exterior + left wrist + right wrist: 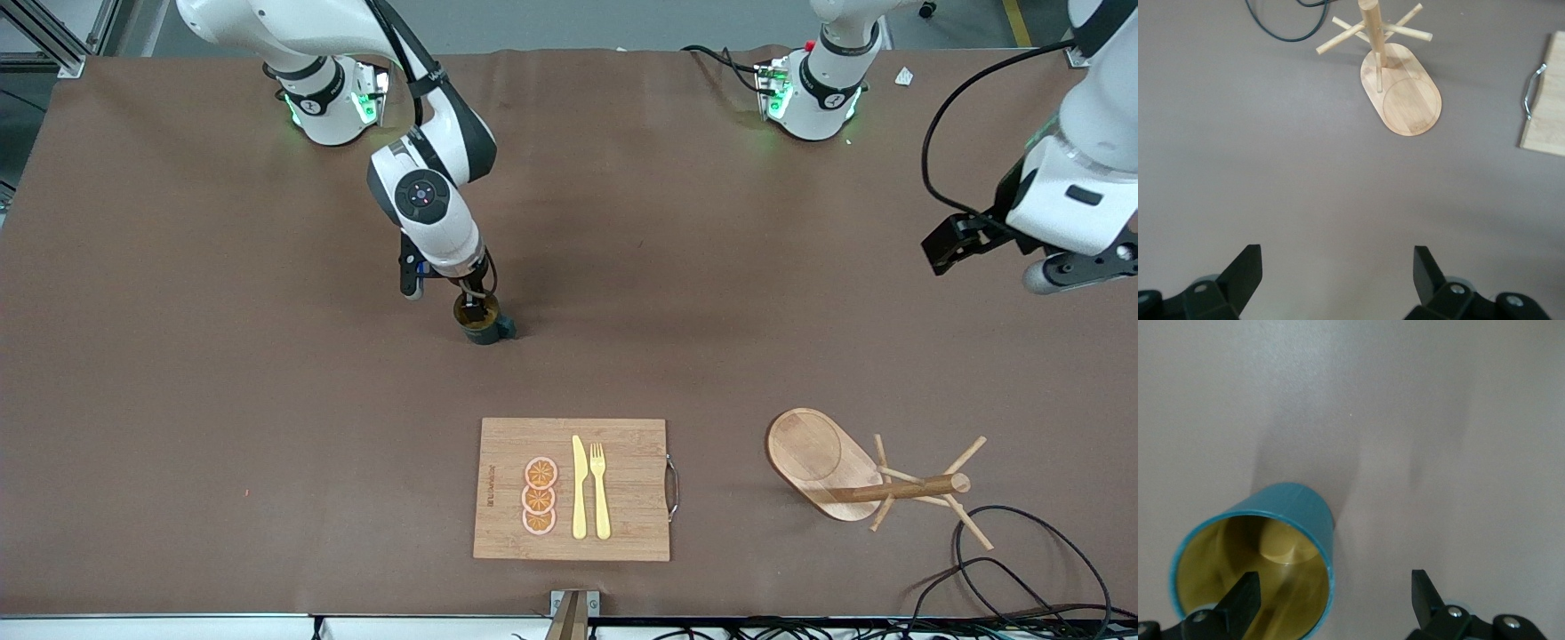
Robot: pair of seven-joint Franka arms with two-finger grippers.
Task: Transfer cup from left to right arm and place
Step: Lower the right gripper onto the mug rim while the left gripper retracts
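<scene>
The cup stands upright on the brown desk, its long axis vertical and its mouth facing up, so the yellowish inside shows in the right wrist view. Its handle sticks out sideways toward the left arm's end of the desk and slightly toward the front camera. It sits near the middle of the desk, farther from the front camera than the cutting board.

The right hand is down at the cup with its fingers spread open; one finger dips inside the rim while the other hangs outside the teal wall, so the wall lies between them. Neither finger clearly presses on it.

The left hand hovers over bare desk at the left arm's end, fingers wide apart and holding nothing; that arm is moving.

On the cutting board lie three orange slices in a row, a yellow knife and a yellow fork side by side, both with their long axes running toward the front camera. A dark line of printing runs along the board's edge, too small to read. A metal handle is on the edge facing the wooden mug tree, which stands beside the board. Black cables loop near it.
</scene>
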